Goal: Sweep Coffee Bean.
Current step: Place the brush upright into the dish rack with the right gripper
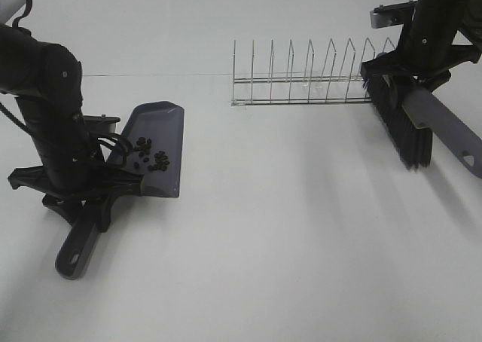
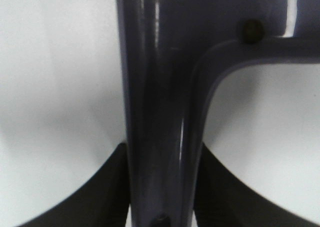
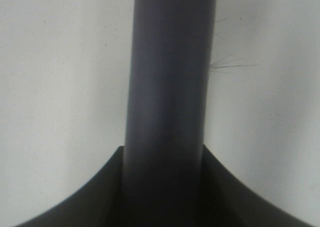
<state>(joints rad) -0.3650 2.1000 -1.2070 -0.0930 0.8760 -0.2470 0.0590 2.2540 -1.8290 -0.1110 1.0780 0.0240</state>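
A dark grey dustpan (image 1: 162,135) lies on the white table at the left, its handle (image 1: 77,250) pointing toward the front. Several tiny dark coffee beans (image 1: 147,156) lie in a loose cluster inside the pan. My left gripper (image 1: 86,187) is shut on the dustpan handle (image 2: 160,107), with one bean (image 2: 252,30) showing near the rim. My right gripper (image 1: 418,74) is shut on the grey handle (image 3: 170,87) of a brush (image 1: 403,127), held at the far right with its black bristles (image 1: 399,131) hanging toward the table.
A wire dish rack (image 1: 305,78) stands at the back middle, just left of the brush. The white table (image 1: 301,229) stretches between the two arms.
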